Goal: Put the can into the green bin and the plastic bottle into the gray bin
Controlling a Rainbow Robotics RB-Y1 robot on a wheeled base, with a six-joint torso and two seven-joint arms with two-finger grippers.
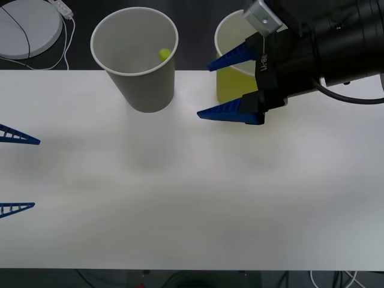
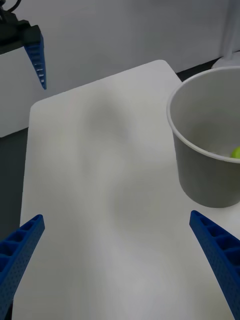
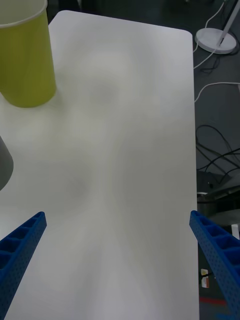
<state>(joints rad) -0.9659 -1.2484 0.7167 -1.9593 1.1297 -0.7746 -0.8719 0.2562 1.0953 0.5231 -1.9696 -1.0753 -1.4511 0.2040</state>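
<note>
1. Right gripper (image 1: 227, 87) hangs above the table, just in front of the green bin, its two blue fingers spread wide with nothing between them.
2. Left gripper (image 1: 17, 173) sits at the left edge of the table (image 1: 192, 198), also spread wide and holding nothing; from the right wrist view one of its fingers (image 2: 37, 56) shows past the far end of the table.
3. Standing upright at the back of the table is the gray bin (image 1: 137, 57), white-rimmed and pale inside.
4. Down inside the gray bin, against its inner wall, there's a small round lime-green cap (image 1: 164, 54). That is the top of the plastic bottle (image 2: 235, 152); the clear body I cannot make out.
5. To the right of the gray bin, and apart from it, stands the green bin (image 1: 231, 75), upright too. The right arm covers much of its mouth, so I cannot tell what lies inside it.
6. From the left wrist view the green bin (image 3: 26, 57) shows its yellow-green wall, white rim and a little of its inside.
</note>
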